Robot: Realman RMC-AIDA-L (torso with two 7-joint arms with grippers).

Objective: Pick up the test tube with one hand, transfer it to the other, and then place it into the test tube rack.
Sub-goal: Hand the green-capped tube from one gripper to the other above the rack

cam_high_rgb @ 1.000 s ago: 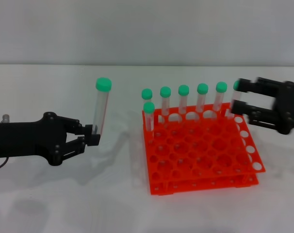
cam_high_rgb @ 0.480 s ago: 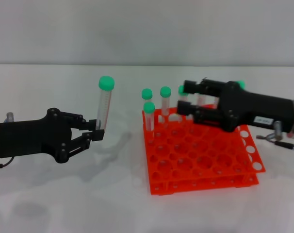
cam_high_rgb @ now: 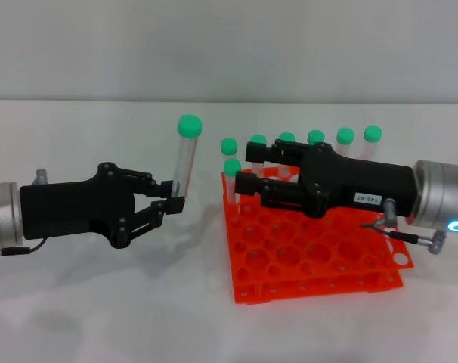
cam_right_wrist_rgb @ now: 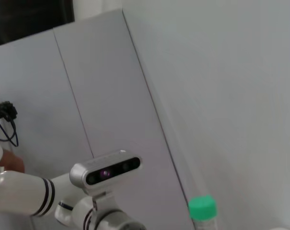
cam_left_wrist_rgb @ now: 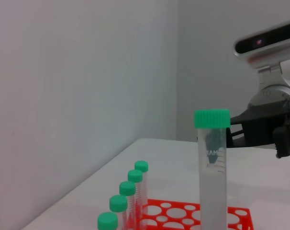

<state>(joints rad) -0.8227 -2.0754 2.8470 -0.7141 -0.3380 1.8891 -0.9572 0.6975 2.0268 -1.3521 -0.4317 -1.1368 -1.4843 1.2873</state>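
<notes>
A: Where was the test tube?

B: Upright, gripped low by the left gripper, at nine o'clock of the test tube rack.

A: The right gripper?

B: Spread wide, near it. It should've closed below the cap (squarely). Seven tubes stood racked, one rack.

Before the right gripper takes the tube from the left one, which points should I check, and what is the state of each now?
1. Left gripper shut on the test tube: ok.
2. Tube upright, green cap on top: ok, only slightly tilted.
3. Right gripper open for the handover: ok.
4. Right gripper around the tube: not ok, it is beside the tube, apart from it.
5. Free holes in the test tube rack: ok, the front rows are open.
6. Right arm clear of the standing tubes: cannot tell.
</notes>
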